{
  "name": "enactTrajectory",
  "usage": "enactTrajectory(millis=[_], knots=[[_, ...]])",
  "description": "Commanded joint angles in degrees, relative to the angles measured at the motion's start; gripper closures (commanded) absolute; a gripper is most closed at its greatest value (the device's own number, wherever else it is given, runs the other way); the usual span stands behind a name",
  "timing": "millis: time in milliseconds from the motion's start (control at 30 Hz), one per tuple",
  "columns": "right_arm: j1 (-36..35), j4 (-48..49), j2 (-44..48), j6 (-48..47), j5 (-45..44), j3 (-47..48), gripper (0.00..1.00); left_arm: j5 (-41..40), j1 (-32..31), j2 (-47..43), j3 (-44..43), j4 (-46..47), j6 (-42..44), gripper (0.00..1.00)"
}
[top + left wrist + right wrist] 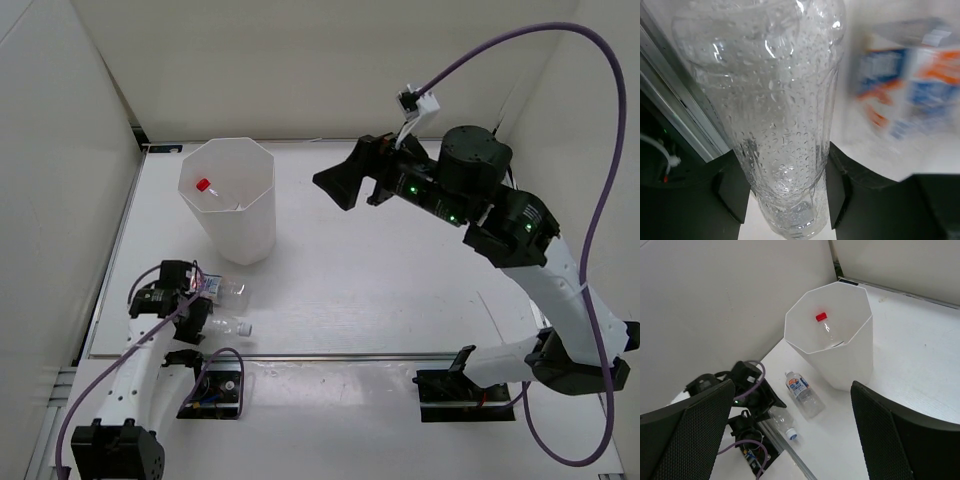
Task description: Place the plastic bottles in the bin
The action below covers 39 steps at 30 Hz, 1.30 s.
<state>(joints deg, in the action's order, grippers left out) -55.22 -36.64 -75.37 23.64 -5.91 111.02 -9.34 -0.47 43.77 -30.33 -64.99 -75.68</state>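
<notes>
The left end effector (785, 192) is clamped on a clear bottle (780, 100) that has no label. Its black fingers (732, 192) press against either side of the bottle, and fine drops of water cling to the bottle's wall. This bottle lies on its side on the counter (380, 290) at the near left, with its pale cap pointing right.

Just beside it, on the far side, a labelled bottle (226, 291) also lies on its side. Its label is blue and white with orange patches. The writing is blurred in the left wrist view and too small in the other views, so no brand can be read.

Farther back stands the bin (250, 235), upright, white and many-sided. A red-capped bottle (208, 189) leans inside it, cap up.

The right end effector (338, 186) hangs above the counter to the right of the bin, its jaws wide apart and holding nothing.
</notes>
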Motion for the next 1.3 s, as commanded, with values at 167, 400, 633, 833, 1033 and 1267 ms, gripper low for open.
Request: enactTrajectory(millis=[167, 400, 633, 833, 1033, 1267], knots=[[-0.24, 1.57, 5.41, 0.62, -3.14, -3.53, 0.0, -4.52, 0.47, -4.22, -32.28, -4.9, 4.65, 0.54], [-0.24, 1.57, 4.8, 1.15, -2.35, -4.15, 0.0, -8.76, 0.47, 3.15, -49.9, 18.45, 24.85, 0.46], [-0.24, 1.57, 3.57, 1.67, -0.59, -4.15, 0.0, -14.8, -3.74, 23.43, -60.97, 24.12, 33.49, 0.37], [-0.24, 0.97, 5.41, 2.2, -1.29, -6.51, 0.0, -20.25, -12.61, 30.49, -66.08, 26.85, 39.9, 0.0], [-0.24, 0.34, 8.57, 2.73, -4.19, -10.03, 0.0, -37.4, -15.8, 21.03, -55.92, 22.38, 32.29, 0.0], [-0.24, 0.34, 10.42, 2.73, -5.34, -12.76, 0.0, -28.98, -6.31, 0.54, -27.7, 10.25, 11.01, 0.0]])
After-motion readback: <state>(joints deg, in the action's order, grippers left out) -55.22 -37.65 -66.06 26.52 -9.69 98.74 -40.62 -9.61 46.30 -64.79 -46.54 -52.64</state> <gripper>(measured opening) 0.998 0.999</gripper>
